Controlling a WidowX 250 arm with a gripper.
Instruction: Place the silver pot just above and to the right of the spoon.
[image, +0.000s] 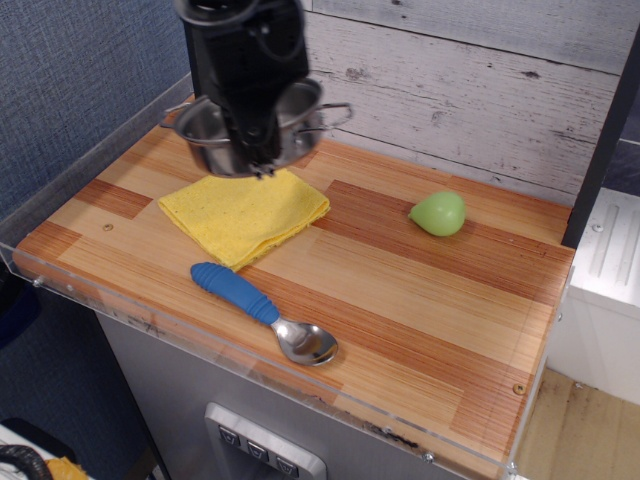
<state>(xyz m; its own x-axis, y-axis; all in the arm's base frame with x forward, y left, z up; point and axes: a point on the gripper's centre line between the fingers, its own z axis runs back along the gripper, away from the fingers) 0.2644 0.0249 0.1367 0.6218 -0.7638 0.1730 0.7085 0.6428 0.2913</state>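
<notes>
Setting: striped wooden worktop (420, 300) with a clear acrylic edge guard, backed by a whitewashed plank wall; blue textured panel at left.

Pot location: small shiny round stainless-steel pot with thin wire loop handles (205, 135) is held clear of the surface, above the far edge of the folded yellow cloth (243, 213), at the back-left of the worktop. No contact with the cloth is seen.

End effector: black end effector (255, 160) is clamped on the near rim of the pot; fingertips are partly hidden by the pot wall, so exact pad placement cannot be told.

Spoon: spoon with thick ribbed blue plastic handle and shiny metal bowl (262, 312) lies near the front edge, bowl toward the right, well apart from the pot.

Other item: light green pear-shaped object (438, 213) sits toward the back-right, near the likely travel path.

Handling, judged: pot is rigid and probably light, being thin-walled and empty. Polished steel is slippery; a rim pinch off-centre lets it tilt or rotate in the grip. The wire handles are too thin and possibly loose, so the rim is judged the better hold.

Target, judged: bare wood beyond and right of the spoon bowl, short of the green object.

Risk, judged: pot swinging on transfer; clipping the spoon on descent.
</notes>
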